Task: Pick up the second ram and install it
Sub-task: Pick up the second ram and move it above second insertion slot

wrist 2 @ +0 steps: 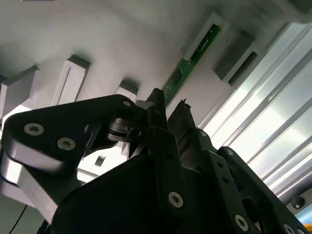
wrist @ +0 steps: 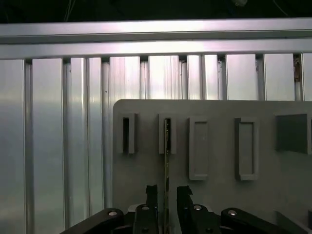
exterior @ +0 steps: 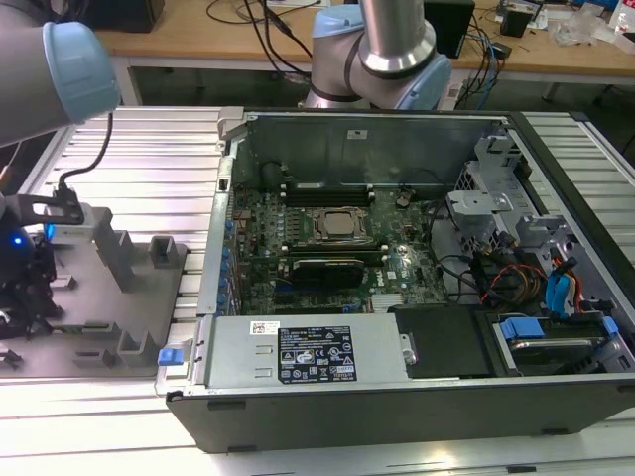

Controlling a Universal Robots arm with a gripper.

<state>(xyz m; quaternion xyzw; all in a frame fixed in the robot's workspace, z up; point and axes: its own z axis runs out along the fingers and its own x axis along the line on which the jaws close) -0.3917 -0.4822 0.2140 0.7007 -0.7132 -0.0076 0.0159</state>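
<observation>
The ram (wrist: 166,146) is a thin green stick standing on edge in a slot of the grey holder plate (wrist: 219,146); the second wrist view shows its green edge (wrist 2: 195,53). My gripper (wrist: 166,195) is low over the plate, its two black fingers (wrist: 151,195) on either side of the stick with a small gap on each side, so it is open. In the exterior view the gripper (exterior: 30,288) sits at the far left over the same grey plate (exterior: 119,327). The open computer case (exterior: 417,278) lies to the exterior view's right, its motherboard (exterior: 327,238) exposed.
Several empty slots and raised blocks (wrist: 246,146) stand on the holder plate. The ribbed aluminium table (wrist: 63,136) surrounds it. Inside the case are a power supply (exterior: 298,352), cables (exterior: 516,278) and drive cages (exterior: 486,208). The arm's base (exterior: 377,59) stands behind the case.
</observation>
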